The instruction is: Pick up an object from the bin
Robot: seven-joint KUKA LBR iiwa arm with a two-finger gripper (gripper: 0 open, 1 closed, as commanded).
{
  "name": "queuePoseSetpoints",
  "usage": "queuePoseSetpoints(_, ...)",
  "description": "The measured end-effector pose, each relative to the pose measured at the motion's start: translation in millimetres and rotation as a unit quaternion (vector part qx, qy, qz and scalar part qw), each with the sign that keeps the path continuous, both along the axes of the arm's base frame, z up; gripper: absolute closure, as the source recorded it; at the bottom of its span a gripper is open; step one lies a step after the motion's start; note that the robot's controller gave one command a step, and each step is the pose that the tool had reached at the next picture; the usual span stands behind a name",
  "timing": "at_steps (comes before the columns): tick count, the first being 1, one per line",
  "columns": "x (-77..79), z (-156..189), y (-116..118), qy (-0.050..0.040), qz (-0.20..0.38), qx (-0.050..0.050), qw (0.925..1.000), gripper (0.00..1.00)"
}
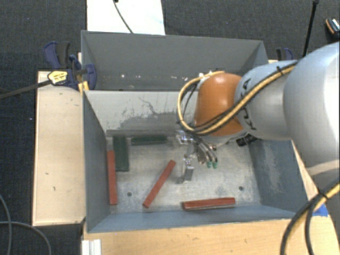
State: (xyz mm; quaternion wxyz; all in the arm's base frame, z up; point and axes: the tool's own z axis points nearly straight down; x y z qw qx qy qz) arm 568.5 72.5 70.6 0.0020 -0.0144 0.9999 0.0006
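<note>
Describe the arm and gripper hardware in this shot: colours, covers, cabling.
The arm has bulky rounded links in pale silver-grey, with dark lettering near the wrist that is too small to read. A smooth orange cover, dome-shaped, caps the wrist. Black and yellow cables loop around it and run back along the arm. The gripper is a small grey metal assembly with green bits beside it.

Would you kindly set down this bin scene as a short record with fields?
container: grey metal bin
gripper: gripper low over the middle of the floor, just right of the slanted red stick's upper end
slanted red stick: mid-floor, running from lower left to upper right
left red stick: along the left wall
front red stick: along the front wall
dark green bars: two at the back left, one beside the left red stick, one along the back wall
</note>
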Motion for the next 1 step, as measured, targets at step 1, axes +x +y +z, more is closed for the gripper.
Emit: queuePoseSetpoints(1, 0.0, 0.0, 0.0, 0.0001, 0.000, 0.000, 1.0000, 1.00)
